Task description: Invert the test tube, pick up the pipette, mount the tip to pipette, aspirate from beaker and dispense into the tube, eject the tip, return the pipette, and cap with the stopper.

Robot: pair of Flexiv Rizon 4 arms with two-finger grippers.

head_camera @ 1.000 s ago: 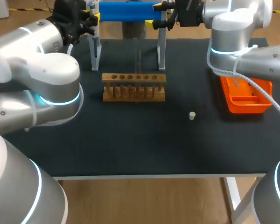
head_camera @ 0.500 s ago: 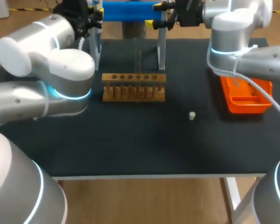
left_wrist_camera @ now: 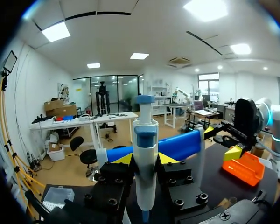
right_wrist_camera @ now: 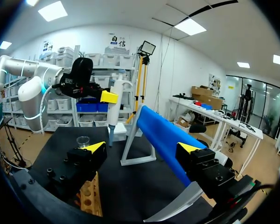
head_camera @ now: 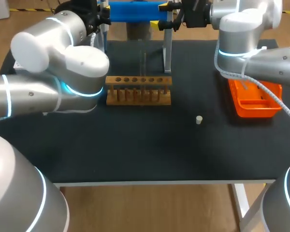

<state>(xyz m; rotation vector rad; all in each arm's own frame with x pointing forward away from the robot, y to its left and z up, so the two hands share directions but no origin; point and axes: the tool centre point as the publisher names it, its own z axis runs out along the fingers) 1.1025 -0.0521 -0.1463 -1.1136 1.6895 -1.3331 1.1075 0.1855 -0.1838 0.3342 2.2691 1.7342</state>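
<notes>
My left gripper (left_wrist_camera: 144, 158) is shut on a white pipette (left_wrist_camera: 144, 163) with a blue collar and plunger, held upright beside the left end of the blue stand bar (head_camera: 135, 11). In the head view this gripper (head_camera: 102, 12) is at the table's far edge. From the right wrist the pipette (right_wrist_camera: 115, 105) hangs to the right of the small clear beaker (right_wrist_camera: 83, 140). My right gripper (right_wrist_camera: 143, 148) stands open around the bar's right end (right_wrist_camera: 165, 140), also in the head view (head_camera: 160, 14). The wooden tube rack (head_camera: 138, 89) sits mid-table, with a thin clear tube (head_camera: 144, 62) rising from it. A small pale stopper (head_camera: 198, 120) lies to its right.
An orange tray (head_camera: 253, 100) sits at the right under my right arm. The stand's white legs (head_camera: 167, 53) rise behind the rack. My left arm's bulky elbow (head_camera: 82, 72) hangs just left of the rack.
My left arm has swung to the right, its elbow now close beside the rack, carrying the pipette a little right along the stand. The right arm has not moved.
</notes>
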